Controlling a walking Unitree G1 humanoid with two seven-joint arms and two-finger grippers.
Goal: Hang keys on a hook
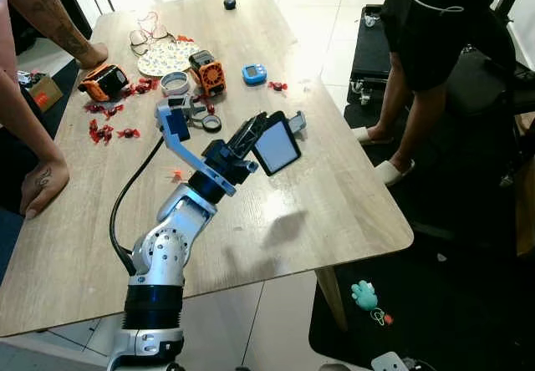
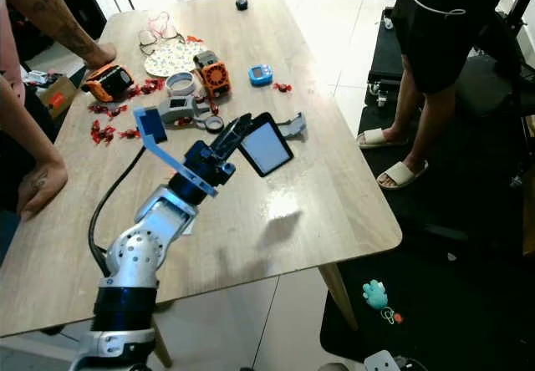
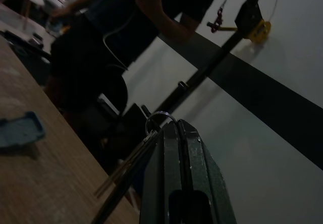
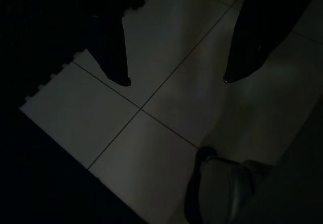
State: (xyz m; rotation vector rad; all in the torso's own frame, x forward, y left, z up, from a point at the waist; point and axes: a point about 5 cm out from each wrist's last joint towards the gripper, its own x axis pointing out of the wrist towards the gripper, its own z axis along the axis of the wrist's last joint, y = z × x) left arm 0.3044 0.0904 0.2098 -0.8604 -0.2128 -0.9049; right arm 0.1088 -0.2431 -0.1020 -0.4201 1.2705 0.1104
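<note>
My left gripper point(image 1: 253, 131) reaches over the middle of the wooden table point(image 1: 351, 212), raised above the top. In the left wrist view its fingers point(image 3: 174, 148) are pressed together on a key ring point(image 3: 160, 113), and flat keys point(image 3: 126, 167) trail back from it. A flat black-edged slab with a pale face point(image 1: 277, 146) sits at the gripper's tip; I cannot tell what it is. A grey-blue holder point(image 1: 298, 121) lies on the table just beyond. My right gripper point(image 4: 175, 80) hangs over pale floor tiles with its fingertips wide apart.
Orange gadgets point(image 1: 207, 73), a blue timer point(image 1: 254, 73), a patterned plate point(image 1: 167, 55) and red scraps point(image 1: 104, 129) crowd the table's far left. One person's forearm point(image 1: 38, 179) rests on the left edge. Another person point(image 1: 426, 45) stands at the right. A black stand point(image 3: 202, 72) rises behind.
</note>
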